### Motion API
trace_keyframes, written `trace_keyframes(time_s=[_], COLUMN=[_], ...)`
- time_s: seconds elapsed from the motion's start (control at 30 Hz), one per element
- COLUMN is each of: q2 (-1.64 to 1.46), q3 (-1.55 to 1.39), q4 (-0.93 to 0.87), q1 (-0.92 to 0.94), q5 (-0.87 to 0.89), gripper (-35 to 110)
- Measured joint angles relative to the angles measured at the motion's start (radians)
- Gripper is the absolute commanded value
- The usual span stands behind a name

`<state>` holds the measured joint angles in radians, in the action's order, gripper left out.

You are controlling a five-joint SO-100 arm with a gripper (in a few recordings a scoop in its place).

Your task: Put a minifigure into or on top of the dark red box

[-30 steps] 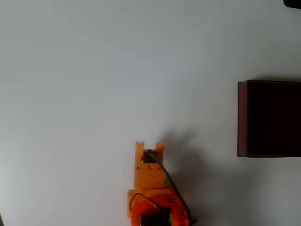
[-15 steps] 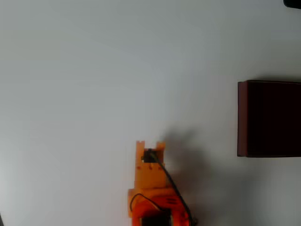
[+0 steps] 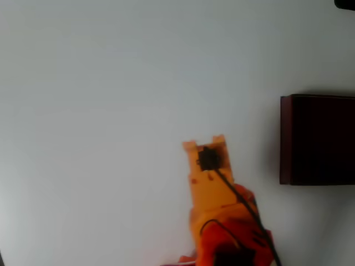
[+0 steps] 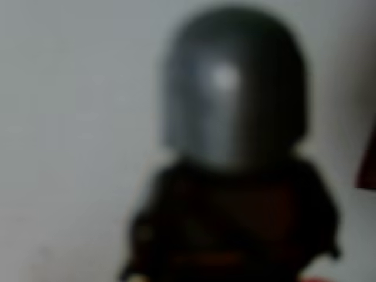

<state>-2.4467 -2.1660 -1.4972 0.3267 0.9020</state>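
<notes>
Close before the wrist camera, the blurred minifigure [image 4: 232,170] shows grey helmet, dark torso; claw's grip unclear.

In the overhead view your arm [image 3: 213,188] is moulded plastic, lighter orange at the forward link and a deeper orange-red nearer the base. The forward link is a flat, boxy block ending in two short square prongs with a notch between them. A small black servo block [image 3: 207,159] sits in that notch. A thin black cable [image 3: 239,200] runs back from it, looping over the rear section.
</notes>
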Motion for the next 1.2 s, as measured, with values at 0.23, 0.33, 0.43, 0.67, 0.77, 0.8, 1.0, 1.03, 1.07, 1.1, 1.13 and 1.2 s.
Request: trace_keyframes(time_s=[0.23, 0.33, 0.43, 0.67, 0.77, 0.8, 1.0, 1.03, 1.07, 1.1, 1.13, 1.2], q2=[0.383, 0.575, 0.758, 1.063, 1.086, 1.088, 1.045, 1.008, 0.96, 0.904, 0.842, 0.71], q3=[0.357, 0.497, 0.588, 0.736, 0.747, 0.75, 0.749, 0.73, 0.706, 0.673, 0.634, 0.554], q4=[0.051, 0.078, 0.115, 0.144, 0.146, 0.146, 0.074, 0.067, 0.063, 0.06, 0.064, 0.048], q1=[0.187, 0.258, 0.287, 0.36, 0.367, 0.362, 0.347, 0.336, 0.316, 0.293, 0.265, 0.19], q5=[-0.209, -0.25, -0.276, -0.314, -0.327, -0.342, -0.385, -0.387, -0.397, -0.411, -0.433, -0.497], gripper=[0, 0, 0, 17, 20, 21, 18, 18, 15, 10, 8, 0])
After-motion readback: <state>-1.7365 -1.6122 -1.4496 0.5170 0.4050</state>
